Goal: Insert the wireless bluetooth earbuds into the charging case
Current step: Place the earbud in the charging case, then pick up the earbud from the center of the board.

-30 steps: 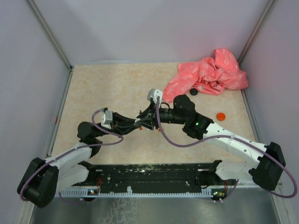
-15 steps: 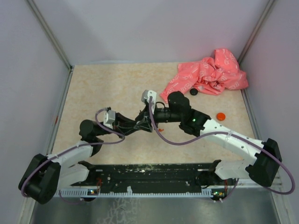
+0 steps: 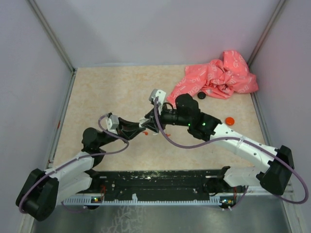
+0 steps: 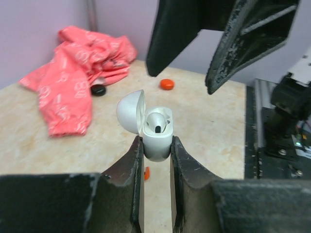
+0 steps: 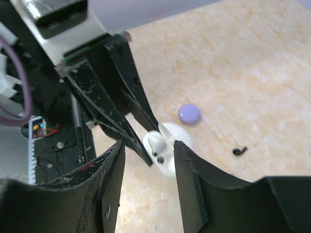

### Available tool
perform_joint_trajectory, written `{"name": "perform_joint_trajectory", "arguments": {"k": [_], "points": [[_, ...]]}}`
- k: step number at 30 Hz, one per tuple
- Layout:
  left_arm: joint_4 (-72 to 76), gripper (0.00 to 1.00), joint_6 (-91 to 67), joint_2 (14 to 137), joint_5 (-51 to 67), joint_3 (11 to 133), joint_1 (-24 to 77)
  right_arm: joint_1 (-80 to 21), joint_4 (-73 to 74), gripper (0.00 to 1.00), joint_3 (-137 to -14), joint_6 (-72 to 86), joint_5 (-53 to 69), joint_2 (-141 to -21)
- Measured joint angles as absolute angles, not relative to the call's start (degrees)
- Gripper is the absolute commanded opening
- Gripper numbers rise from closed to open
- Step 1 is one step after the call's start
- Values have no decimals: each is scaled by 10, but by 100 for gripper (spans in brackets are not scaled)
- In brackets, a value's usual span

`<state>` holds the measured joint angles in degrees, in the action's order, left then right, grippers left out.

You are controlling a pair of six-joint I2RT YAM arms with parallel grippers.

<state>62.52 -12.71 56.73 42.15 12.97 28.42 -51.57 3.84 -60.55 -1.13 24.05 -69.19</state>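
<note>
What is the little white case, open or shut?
Open. The charging case has its lid flipped back, and the left gripper pinches its body.

Your top camera sits above and behind the 2 bases, looking down over the whole table (image 3: 97,87). Each wrist camera looks close along its own gripper: the left gripper (image 4: 156,143) almost level toward the cloth (image 4: 73,82), the right gripper (image 5: 148,148) slightly down. Both wrist views share the case (image 4: 159,138) from opposite sides.

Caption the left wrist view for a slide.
Left pincer grips the open white case beneath the open right pincer.
</note>
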Motion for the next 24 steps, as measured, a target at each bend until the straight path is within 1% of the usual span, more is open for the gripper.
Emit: {"name": "perform_joint_trajectory", "arguments": {"k": [5,11,18,24], "points": [[551,1,-103,531,317,113,284,-505,85,45,-605,-8,159,-695],[486,1,-102,514,223,103,284,-489,100,45,-587,17,82,-733],[449,1,-102,498,160,91,284,-488,122,45,-570,84,11,-842],[435,1,-102,495,143,87,284,-488,128,43,-570,148,-15,-915]]}}
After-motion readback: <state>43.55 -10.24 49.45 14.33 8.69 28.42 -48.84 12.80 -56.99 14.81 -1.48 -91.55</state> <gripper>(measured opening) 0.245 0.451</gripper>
